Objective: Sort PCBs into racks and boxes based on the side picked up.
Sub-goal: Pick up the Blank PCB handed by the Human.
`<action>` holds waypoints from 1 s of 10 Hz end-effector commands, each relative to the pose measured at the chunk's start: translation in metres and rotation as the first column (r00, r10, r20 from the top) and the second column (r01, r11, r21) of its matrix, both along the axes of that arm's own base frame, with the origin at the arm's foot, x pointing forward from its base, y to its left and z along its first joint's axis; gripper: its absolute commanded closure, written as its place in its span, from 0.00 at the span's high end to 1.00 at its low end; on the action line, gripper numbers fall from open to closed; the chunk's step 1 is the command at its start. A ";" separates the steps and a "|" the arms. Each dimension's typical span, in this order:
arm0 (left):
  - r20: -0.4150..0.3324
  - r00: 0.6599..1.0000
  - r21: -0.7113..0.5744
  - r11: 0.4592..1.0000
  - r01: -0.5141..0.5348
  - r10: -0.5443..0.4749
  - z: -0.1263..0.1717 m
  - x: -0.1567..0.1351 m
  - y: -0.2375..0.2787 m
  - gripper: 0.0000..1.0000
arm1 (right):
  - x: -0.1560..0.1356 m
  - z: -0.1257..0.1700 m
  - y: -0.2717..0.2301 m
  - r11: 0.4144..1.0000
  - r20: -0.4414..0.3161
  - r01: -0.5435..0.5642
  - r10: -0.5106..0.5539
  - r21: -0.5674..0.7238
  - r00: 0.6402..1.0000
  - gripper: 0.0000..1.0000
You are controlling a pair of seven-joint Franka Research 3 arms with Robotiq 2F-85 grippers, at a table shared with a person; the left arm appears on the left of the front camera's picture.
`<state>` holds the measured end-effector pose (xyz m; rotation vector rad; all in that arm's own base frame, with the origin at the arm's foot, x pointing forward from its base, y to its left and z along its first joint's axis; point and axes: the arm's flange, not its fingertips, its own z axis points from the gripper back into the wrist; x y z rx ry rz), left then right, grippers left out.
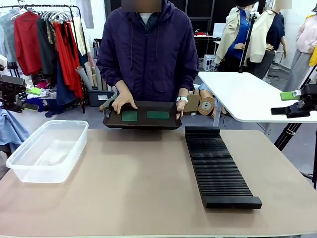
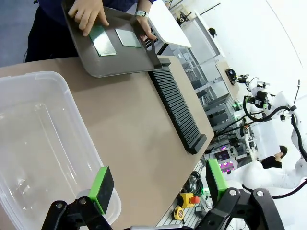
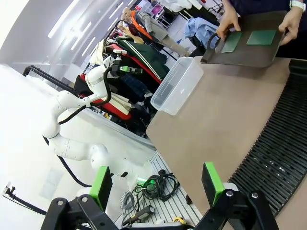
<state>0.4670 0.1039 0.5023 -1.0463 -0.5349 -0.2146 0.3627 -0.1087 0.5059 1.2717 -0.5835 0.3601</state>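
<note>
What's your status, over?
Left hand, right hand open, holding nothing. Two PCBs on black tray, person holding it at far edge. Clear tub, slotted rack unfilled.

The left gripper [image 1: 32, 98] is held raised at the robot's far left, jaws spread wide, holding nothing. The right gripper [image 1: 283, 103] is held raised at the far right, jaws likewise spread and unloaded.

The bench [image 1: 138, 183] is showing a smooth matt beige top; the tub [image 1: 34, 173] is gleaming as clear glossy plastic; the rack [image 1: 218, 168] is looking matt black and finely ribbed.
</note>
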 end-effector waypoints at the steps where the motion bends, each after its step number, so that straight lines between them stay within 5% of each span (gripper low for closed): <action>1: -0.004 1.000 0.001 1.000 -0.001 0.001 0.001 -0.001 0.000 1.00 | 0.001 0.004 0.000 1.000 0.000 0.009 -0.009 0.009 1.000 1.00; 10: -0.004 1.000 0.001 1.000 -0.001 0.001 0.001 -0.001 0.000 1.00 | 0.001 0.004 0.000 1.000 0.000 0.009 -0.009 0.009 1.000 1.00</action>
